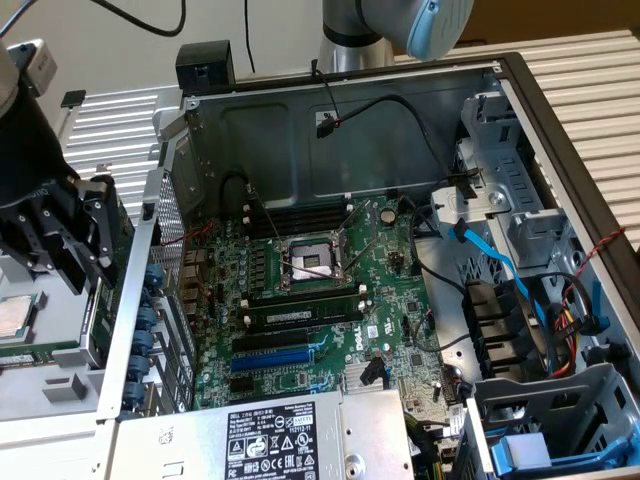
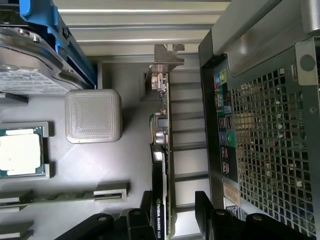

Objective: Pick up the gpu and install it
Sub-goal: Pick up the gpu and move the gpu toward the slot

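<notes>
Hovering my black gripper [image 2: 175, 205] over the grey plastic tray [image 2: 100, 170] beside the open metal computer case [image 1: 330, 140], I see its fingers [image 2: 204, 215] spread wide, straddling the gpu [image 2: 161, 150], a thin green card with black shroud and silver bracket. It stands on edge in the tray, apparently untouched.

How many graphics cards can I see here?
1. The graphics card stands on edge in the grey tray, just outside the computer case, between the fingers of the open pincer. Others may be hidden behind parts.
</notes>
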